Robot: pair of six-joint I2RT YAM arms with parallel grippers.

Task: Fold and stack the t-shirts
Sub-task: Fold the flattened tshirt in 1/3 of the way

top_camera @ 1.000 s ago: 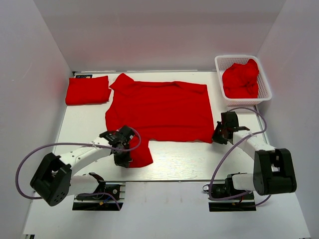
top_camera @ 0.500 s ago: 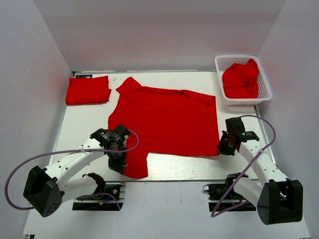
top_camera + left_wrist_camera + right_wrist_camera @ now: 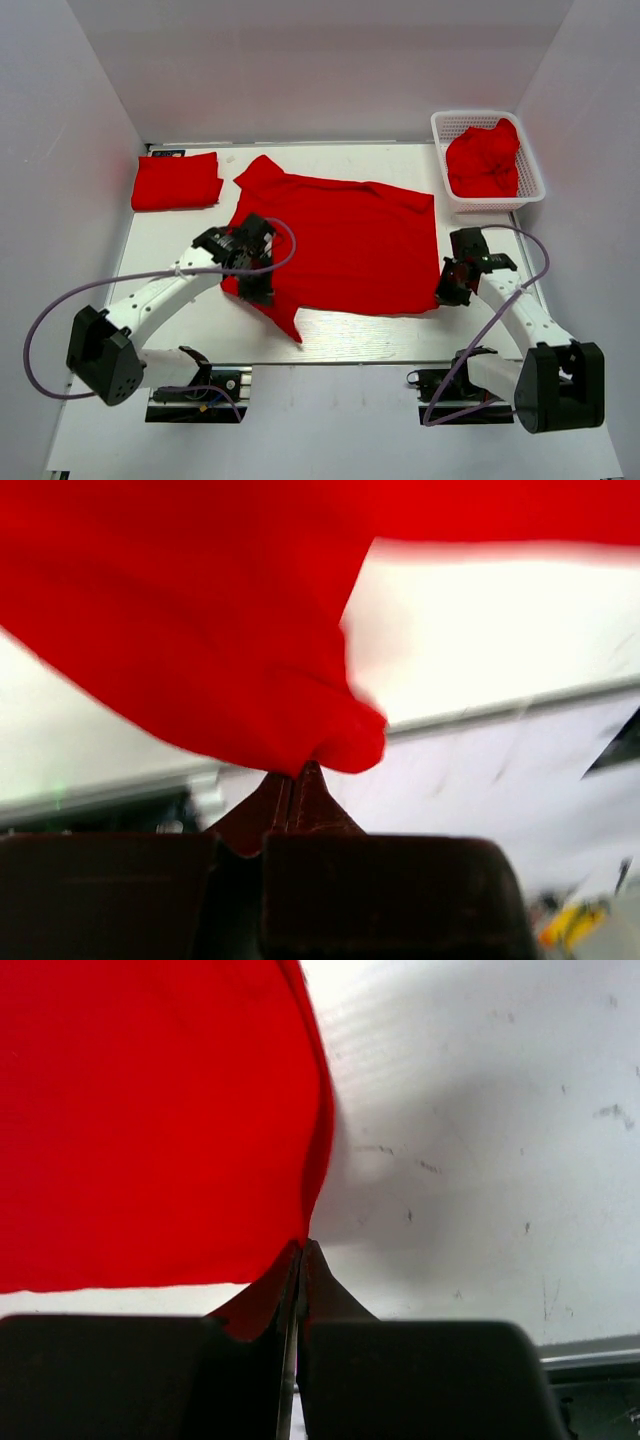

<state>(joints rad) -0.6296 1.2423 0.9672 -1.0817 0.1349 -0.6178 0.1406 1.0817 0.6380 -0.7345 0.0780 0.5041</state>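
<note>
- Three bright red, soft-fabric shirts: a spread t-shirt [image 3: 340, 240] lies mid-bench, a folded t-shirt [image 3: 176, 181] sits at the far-left corner, and a crumpled t-shirt [image 3: 483, 160] lies in the white plastic mesh basket [image 3: 532, 170] at far right.
- At the near-left side, the left hand [image 3: 297, 775] is pressed together, pinching a bunch of the spread t-shirt's fabric above the white bench [image 3: 170, 250].
- At the near-right corner, the right hand [image 3: 302, 1250] pinches the same shirt's edge.

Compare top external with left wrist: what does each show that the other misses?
Top external only: folded t-shirt far left, white basket holding a crumpled t-shirt, right fingers at the spread t-shirt's near right corner. Left wrist only: left fingers pressed shut on a bunched fold of fabric. Both: the spread t-shirt and the white table.
</note>
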